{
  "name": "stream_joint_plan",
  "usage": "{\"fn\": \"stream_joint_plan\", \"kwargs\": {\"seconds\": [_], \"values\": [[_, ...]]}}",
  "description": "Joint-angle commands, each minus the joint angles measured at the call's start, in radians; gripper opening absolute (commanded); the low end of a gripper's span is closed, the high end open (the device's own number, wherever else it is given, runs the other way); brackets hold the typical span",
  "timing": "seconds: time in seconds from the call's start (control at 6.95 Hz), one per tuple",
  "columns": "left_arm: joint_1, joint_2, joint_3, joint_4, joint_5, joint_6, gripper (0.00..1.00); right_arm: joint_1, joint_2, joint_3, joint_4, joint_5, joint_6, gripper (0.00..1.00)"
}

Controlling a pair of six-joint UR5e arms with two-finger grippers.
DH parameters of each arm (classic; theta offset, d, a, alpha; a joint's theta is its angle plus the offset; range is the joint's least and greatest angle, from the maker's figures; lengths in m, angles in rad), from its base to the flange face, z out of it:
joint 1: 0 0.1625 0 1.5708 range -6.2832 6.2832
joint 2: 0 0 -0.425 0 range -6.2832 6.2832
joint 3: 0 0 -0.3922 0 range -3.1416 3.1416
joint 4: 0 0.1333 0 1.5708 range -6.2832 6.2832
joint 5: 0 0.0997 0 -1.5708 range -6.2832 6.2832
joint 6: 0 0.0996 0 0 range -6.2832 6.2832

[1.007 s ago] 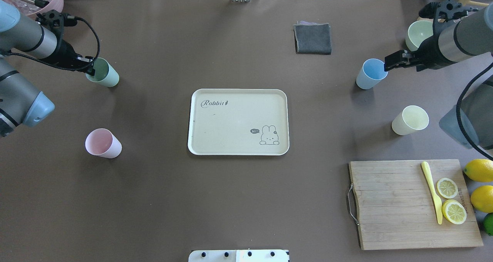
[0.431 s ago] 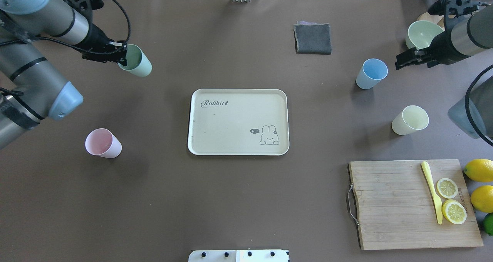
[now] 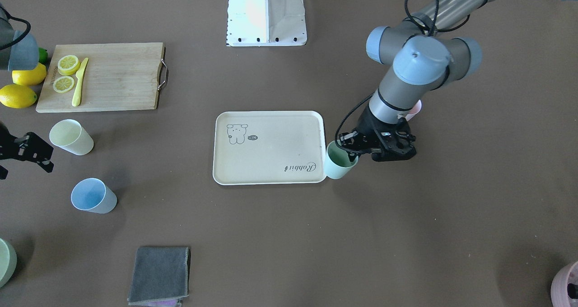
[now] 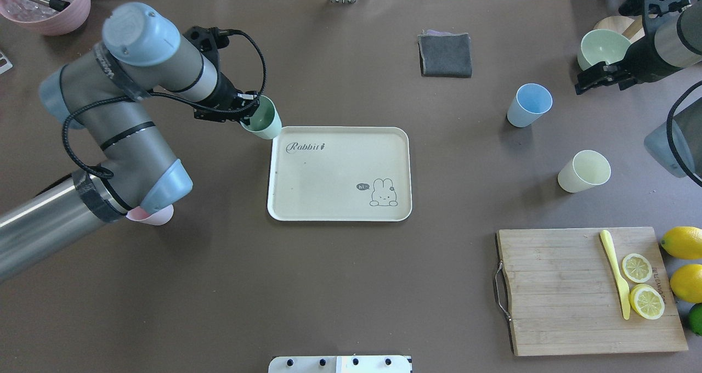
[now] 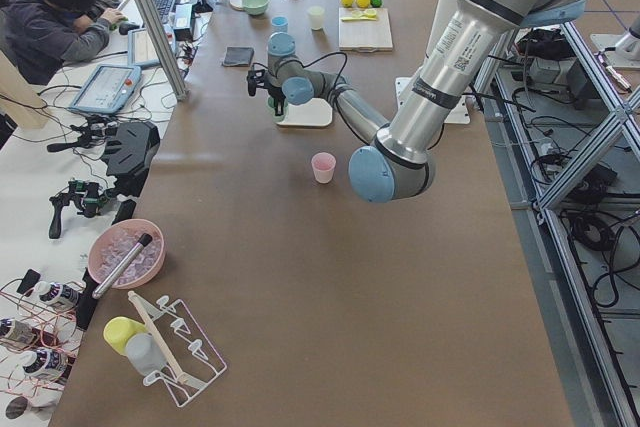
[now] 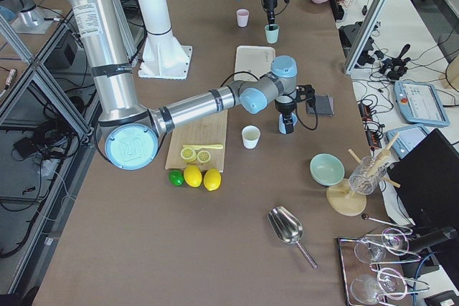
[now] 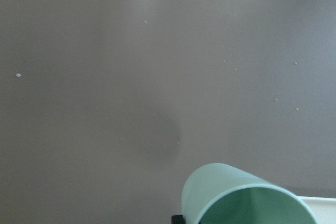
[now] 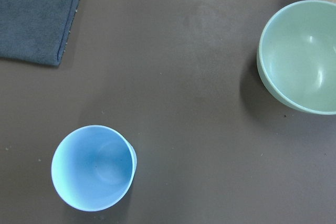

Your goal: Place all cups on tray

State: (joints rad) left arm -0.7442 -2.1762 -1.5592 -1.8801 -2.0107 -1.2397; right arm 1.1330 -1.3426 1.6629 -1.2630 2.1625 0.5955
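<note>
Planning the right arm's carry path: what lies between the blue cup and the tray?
Nothing; the overhead view shows only bare brown table between the blue cup and the tray.

The light is bright and even from overhead, with no glare on the brown table. Shadows are soft: the light blue cup casts a faint one toward 7 o'clock. In the front-facing view, the white robot base at 12 o'clock is washed out. The left wrist view is soft, and the mint green cup at 5 o'clock is blurred. The right wrist view is crisp, with a mild sheen inside the pale green bowl.
</note>
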Motion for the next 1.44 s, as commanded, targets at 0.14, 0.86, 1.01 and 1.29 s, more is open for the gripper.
{"fn": "stream_joint_plan", "kwargs": {"seconds": [0.14, 0.86, 1.01, 1.29], "values": [[0.075, -0.02, 0.034, -0.013, 0.082, -0.035, 0.0, 0.008, 0.002, -0.006, 0.001, 0.034, -0.01, 0.99], [-0.121, -0.013, -0.068, 0.06, -0.096, 0.067, 0.98, 0.057, -0.119, 0.078, 0.005, 0.092, -0.04, 0.99], [-0.198, 0.063, -0.12, 0.094, -0.167, 0.223, 0.98, 0.056, -0.2, 0.083, 0.078, 0.082, -0.064, 0.99], [-0.265, 0.142, -0.137, 0.093, -0.206, 0.35, 0.98, 0.039, -0.263, 0.081, 0.126, 0.074, -0.045, 0.96]]}}
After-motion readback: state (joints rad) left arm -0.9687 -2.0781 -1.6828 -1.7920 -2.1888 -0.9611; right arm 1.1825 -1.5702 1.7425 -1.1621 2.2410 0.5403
